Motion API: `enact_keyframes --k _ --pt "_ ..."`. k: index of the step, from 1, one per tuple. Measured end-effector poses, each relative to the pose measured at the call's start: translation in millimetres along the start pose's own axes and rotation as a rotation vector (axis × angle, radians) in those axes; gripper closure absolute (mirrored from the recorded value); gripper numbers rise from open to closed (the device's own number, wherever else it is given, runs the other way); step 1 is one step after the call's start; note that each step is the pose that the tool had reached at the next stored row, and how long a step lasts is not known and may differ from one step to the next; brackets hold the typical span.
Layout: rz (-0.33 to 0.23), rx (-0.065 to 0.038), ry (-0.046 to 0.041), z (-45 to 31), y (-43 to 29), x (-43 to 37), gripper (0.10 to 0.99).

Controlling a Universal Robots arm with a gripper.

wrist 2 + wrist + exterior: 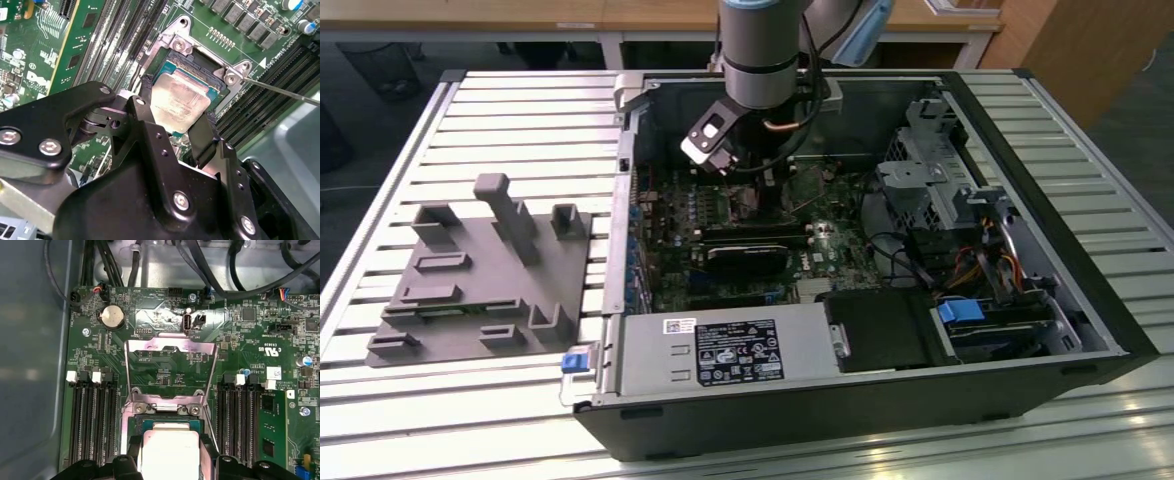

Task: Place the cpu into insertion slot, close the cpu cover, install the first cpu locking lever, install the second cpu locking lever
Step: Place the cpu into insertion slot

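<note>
the exterior view looks down at a slant from above and off one side of the open computer case (854, 420), far enough back to take in the whole case, the table (494, 110) around it and the arm (761, 50) reaching in. both wrist views hang close over the socket (165, 412) inside that case: the first wrist view looks nearly straight down, and the second wrist view slants past the pincer (177, 102). they share the socket and the chip (167, 450).

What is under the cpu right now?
The insertion slot: its dark frame shows around the cpu, which the gripper holds. The pin field beneath is covered, so seating cannot be judged.
</note>
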State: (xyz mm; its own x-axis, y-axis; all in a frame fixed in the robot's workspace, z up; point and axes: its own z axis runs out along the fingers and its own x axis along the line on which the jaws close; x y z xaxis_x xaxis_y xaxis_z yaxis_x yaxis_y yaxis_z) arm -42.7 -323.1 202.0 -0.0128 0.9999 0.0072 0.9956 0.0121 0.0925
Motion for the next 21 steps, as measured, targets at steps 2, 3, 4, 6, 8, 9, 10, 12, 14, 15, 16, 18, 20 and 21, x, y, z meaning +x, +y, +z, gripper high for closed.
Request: enact_keyframes --k 2,3,4,6,8,9,10,12,14,15,16,18,20,21 --pt "0.000 0.000 -0.0010 1.8 -0.4 0.0 0.545" --pt "0.000 0.000 -0.0016 2.6 -0.6 0.0 0.545" --pt "0.000 0.000 -0.0022 3.2 -0.8 0.0 0.545" --pt "0.000 0.000 -0.0028 4.2 -1.1 0.0 0.545" --pt "0.000 0.000 -0.0031 5.0 -1.3 0.0 0.545" --pt "0.000 0.000 -0.0032 5.5 -1.4 0.1 0.545" --pt "0.000 0.000 -0.0033 5.9 -1.5 0.1 0.545" --pt "0.000 0.000 -0.0038 6.8 -1.6 0.2 0.545" --pt "0.000 0.000 -0.0042 7.8 -1.7 0.4 0.545" --pt "0.000 0.000 -0.0042 8.3 -1.8 0.6 0.545" --pt "0.000 0.000 -0.0045 8.5 -1.8 0.8 0.545" --pt "-0.001 0.000 -0.0048 8.5 -1.8 0.7 0.545" --pt "-0.001 0.000 -0.0047 8.6 -1.8 0.8 0.545" --pt "-0.001 0.000 -0.0048 8.5 -1.8 0.8 0.545"
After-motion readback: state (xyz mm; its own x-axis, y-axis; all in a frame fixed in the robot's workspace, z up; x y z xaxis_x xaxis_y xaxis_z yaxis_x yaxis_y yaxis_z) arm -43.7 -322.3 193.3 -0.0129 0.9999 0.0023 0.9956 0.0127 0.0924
